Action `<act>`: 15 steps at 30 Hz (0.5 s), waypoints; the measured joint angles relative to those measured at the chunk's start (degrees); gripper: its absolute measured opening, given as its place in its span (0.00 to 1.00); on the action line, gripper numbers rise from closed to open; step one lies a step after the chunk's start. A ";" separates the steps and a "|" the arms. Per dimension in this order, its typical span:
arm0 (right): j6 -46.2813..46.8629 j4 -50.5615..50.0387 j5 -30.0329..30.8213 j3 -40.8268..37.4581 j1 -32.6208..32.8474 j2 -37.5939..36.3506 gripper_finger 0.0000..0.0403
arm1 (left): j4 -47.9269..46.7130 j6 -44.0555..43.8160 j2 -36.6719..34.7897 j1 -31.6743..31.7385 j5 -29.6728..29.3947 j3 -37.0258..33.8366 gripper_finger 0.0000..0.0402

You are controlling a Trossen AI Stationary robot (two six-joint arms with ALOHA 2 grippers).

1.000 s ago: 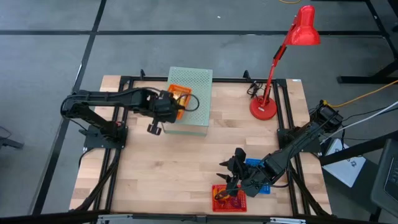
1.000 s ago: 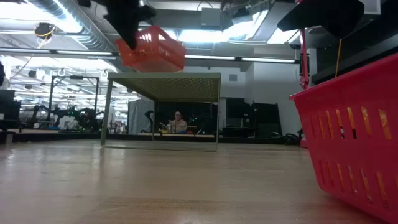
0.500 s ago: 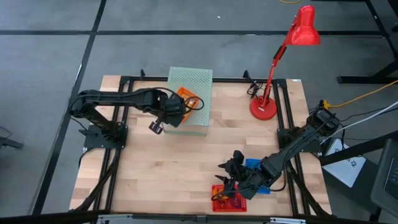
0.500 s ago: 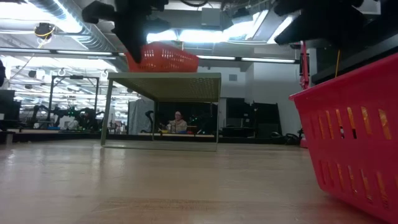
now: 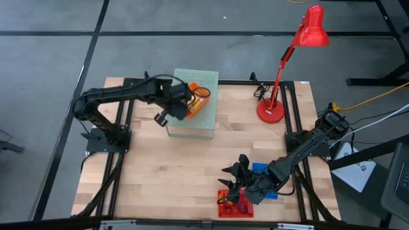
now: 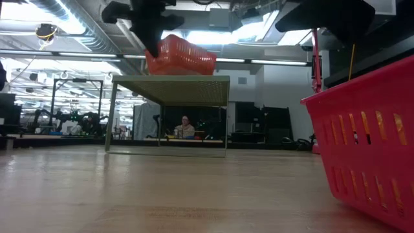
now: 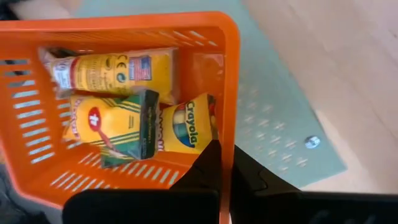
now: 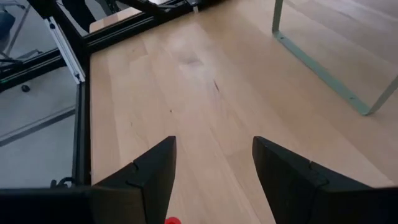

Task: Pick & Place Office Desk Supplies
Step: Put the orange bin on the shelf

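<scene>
The right end effector (image 8: 214, 177) hangs over the pale wooden surface (image 8: 186, 106), its two dark fingers (image 8: 152, 171) spread wide with bare wood between them. A small red bit (image 8: 172, 220) peeks at the frame edge. A pale green stand's leg and base bar (image 8: 323, 74) cross one corner; black frame rails (image 8: 81, 43) border the wood.

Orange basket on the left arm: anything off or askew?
Yes. The orange basket hangs tilted above the pale green perforated stand, gripped by one wall in the shut left gripper. The crayon packs lie spread across the basket's floor, none spilled. The right gripper waits open.
</scene>
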 joint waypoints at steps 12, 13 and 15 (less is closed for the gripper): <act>-0.02 0.61 -0.33 0.00 0.00 -0.02 0.53 | -1.05 0.45 1.34 4.59 4.30 2.49 0.01; -0.02 0.63 -0.46 0.00 0.00 -0.02 0.53 | -1.07 0.51 1.88 4.46 4.32 2.49 0.01; -0.02 0.60 -0.46 0.00 0.00 -0.02 0.53 | -1.35 0.51 3.00 4.24 4.24 2.49 0.01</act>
